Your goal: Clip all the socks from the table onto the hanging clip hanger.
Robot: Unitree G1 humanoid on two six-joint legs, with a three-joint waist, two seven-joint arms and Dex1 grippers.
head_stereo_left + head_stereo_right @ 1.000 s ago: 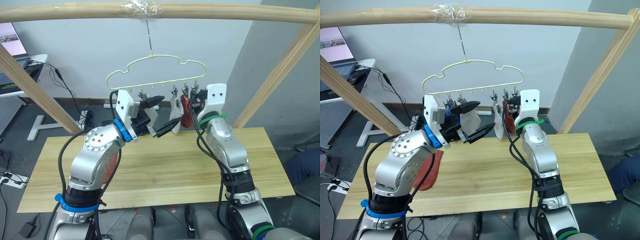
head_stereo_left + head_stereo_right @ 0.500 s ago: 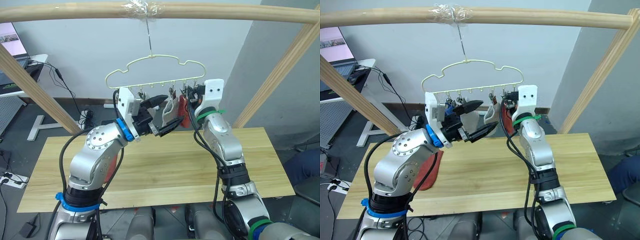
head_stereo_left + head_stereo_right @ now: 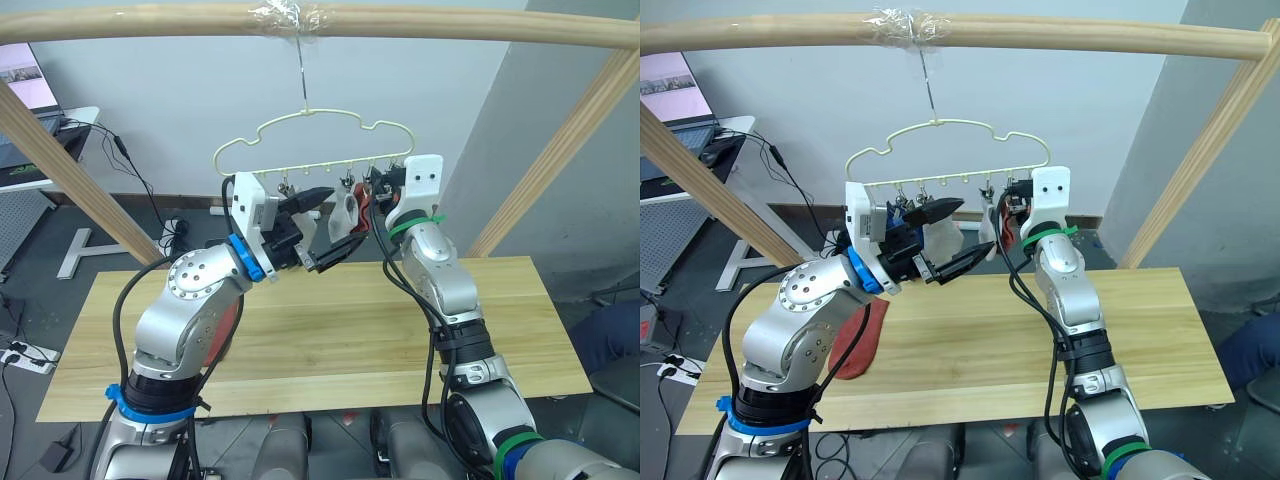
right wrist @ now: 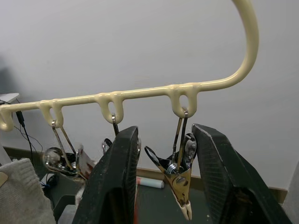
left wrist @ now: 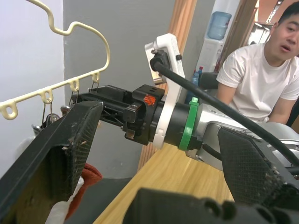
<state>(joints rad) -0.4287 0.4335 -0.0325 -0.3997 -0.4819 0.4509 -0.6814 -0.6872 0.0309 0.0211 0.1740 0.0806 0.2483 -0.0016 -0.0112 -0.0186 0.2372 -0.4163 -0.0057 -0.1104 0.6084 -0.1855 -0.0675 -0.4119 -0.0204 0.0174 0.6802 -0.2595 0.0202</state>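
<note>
Your right gripper (image 4: 163,186) has climbed since a second ago, up from beside the hanging socks to the hanger's (image 3: 300,118) last clip (image 4: 180,179) at its right end, and the left gripper (image 3: 325,225) has eased up a little with it. The wrist camera gives you what the head cameras can't: your right fingers (image 4: 119,177) are spread, one either side of that bare clip, and whether they touch it I can't tell. From the head you only see the white wrist block pressed up under the hanger's right end.

Your left gripper is released too, fingers wide, hovering just below the clip row near the middle, holding nothing. Its wrist camera looks across at your right arm and catches a person (image 5: 254,86) in a white shirt seated beyond the table's right end.

On the hanger, a grey sock (image 3: 348,212) and a red sock (image 3: 367,205) hang side by side from clips toward the right. The right eye picks up another grey sock (image 3: 940,238) behind your left fingers. One more red sock (image 3: 860,340) lies on the table (image 3: 330,340) near its left end, half hidden by your left arm.
</note>
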